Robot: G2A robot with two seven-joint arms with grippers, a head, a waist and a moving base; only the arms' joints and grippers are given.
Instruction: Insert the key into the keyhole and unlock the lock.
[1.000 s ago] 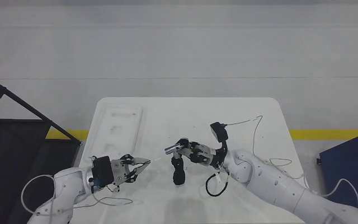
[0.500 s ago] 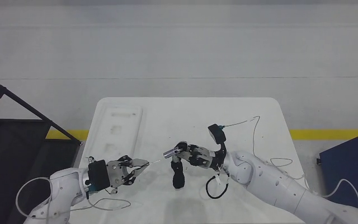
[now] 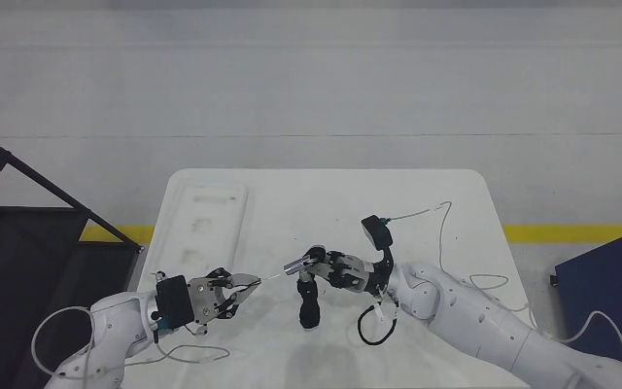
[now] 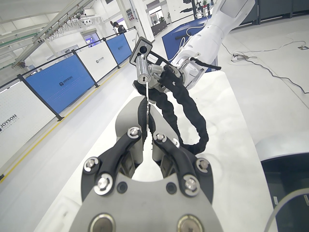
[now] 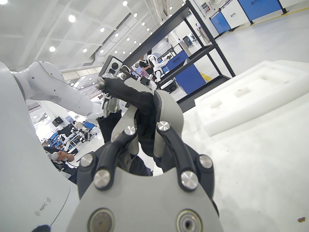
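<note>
My left gripper (image 4: 146,112) is shut on the key (image 4: 146,95), whose thin blade points at the keyhole (image 4: 144,79) in the end of the lock's silver cylinder (image 4: 142,69). The blade tip sits right at the keyhole; I cannot tell how deep it is. In the top view the left gripper (image 3: 248,284) and key (image 3: 272,278) are just left of the lock (image 3: 296,263). My right gripper (image 3: 319,261) is shut on the lock's black fabric-covered chain (image 5: 135,97), holding it above the table. The chain's loop (image 3: 309,306) hangs down clear of the table.
A white foam tray (image 3: 204,219) with shaped recesses lies at the table's back left, and shows as the foam tray (image 5: 253,92) in the right wrist view. A white cable (image 3: 432,212) and a black cable loop (image 3: 374,326) trail beside the right arm.
The right gripper lowered the lock cylinder slightly. The left arm drew back a little, then edged toward the lock again, keeping the key aimed at the keyhole.
</note>
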